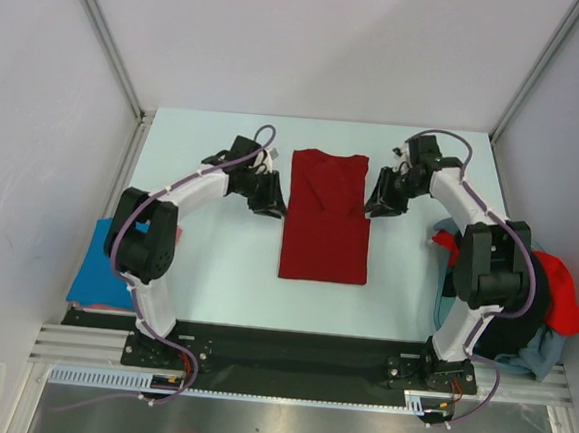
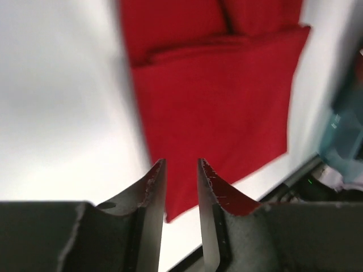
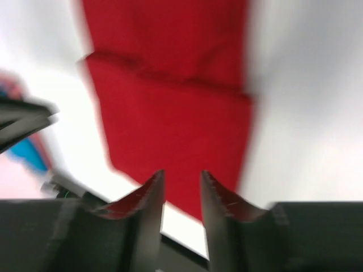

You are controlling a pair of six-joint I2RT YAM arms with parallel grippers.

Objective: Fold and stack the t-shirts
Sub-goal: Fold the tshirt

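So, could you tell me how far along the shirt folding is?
Done: a blue shirt lies flat at the left edge. In hand: the dark red shirt lies mid-table, folded into a long strip, with the left gripper and right gripper open either side, holding nothing. Left: the heap of shirts on the right.

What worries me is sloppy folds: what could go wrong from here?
The left gripper and right gripper hang open close beside the red shirt; a finger could snag its edge and undo the fold.
The shirt's far end looks creased, so the next fold may come out crooked.
The right arm's elbow overlaps the heap of shirts and could drag it.
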